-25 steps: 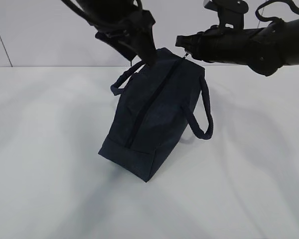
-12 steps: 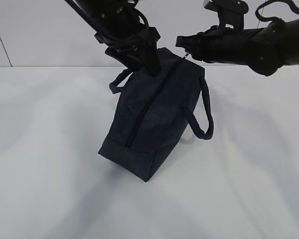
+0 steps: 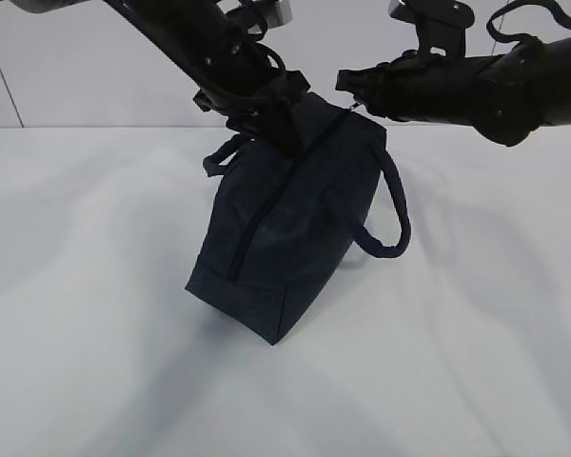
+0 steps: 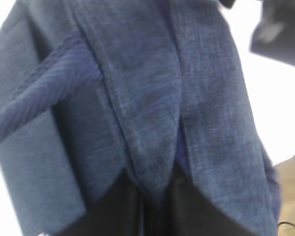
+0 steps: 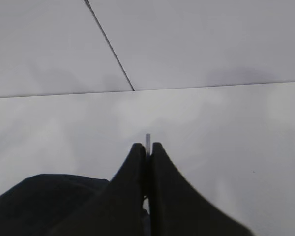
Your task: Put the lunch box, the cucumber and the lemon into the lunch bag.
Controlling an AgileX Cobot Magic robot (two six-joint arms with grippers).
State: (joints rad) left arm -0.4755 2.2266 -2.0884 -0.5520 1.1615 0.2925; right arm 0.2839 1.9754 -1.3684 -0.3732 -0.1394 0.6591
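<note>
Lunch bag [image 3: 285, 228] fabric beside its closed zipper is now pinched between your left gripper's [image 4: 152, 196] fingers, while your right gripper [image 5: 147, 147] stays clamped on the silver pull, ready for opening.

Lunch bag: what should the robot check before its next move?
1. Right end effector pinching the silver zipper pull: ok.
2. Left end effector gripping the lunch bag fabric near the top: ok.
3. Zipper open enough for food: not ok, it looks closed.
4. Bag sitting flat on the table: not ok, it is tilted.
5. Lunch box, cucumber and lemon within sight: not ok, none in view.
</note>
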